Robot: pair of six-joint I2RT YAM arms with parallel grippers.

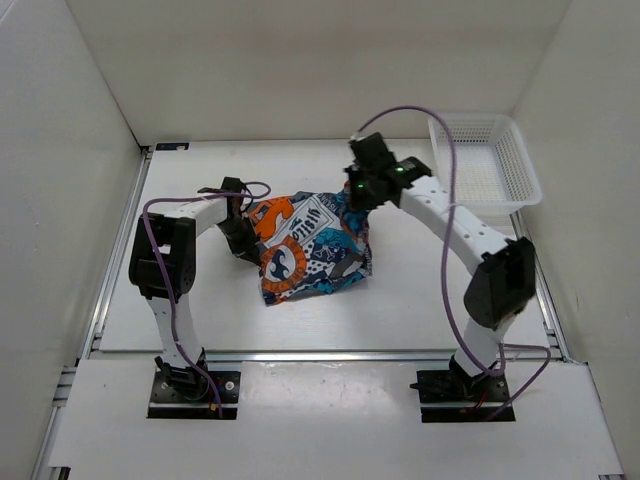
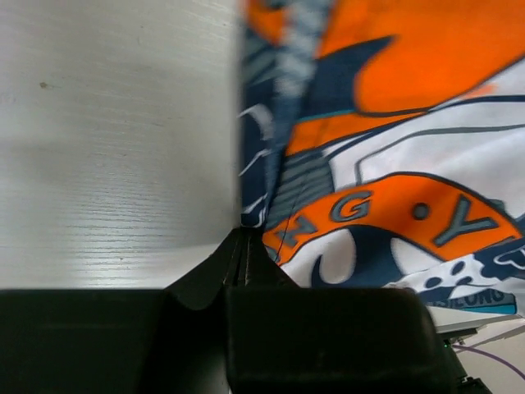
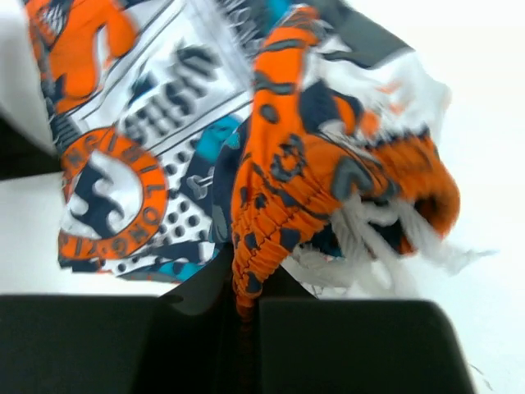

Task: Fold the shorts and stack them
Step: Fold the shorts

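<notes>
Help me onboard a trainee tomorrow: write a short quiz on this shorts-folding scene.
1. True or false: the left gripper and the right gripper are both shut on the shorts.
2. Where is the white basket? A) at the far right corner of the table B) under the shorts C) between the arm bases
3. Fill in: the right gripper pinches the shorts at the gathered elastic ____.
Key: 1 true; 2 A; 3 waistband.

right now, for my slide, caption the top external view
Left gripper and right gripper shut on opposite edges of the comic-print shorts; white mesh basket at far right
</notes>
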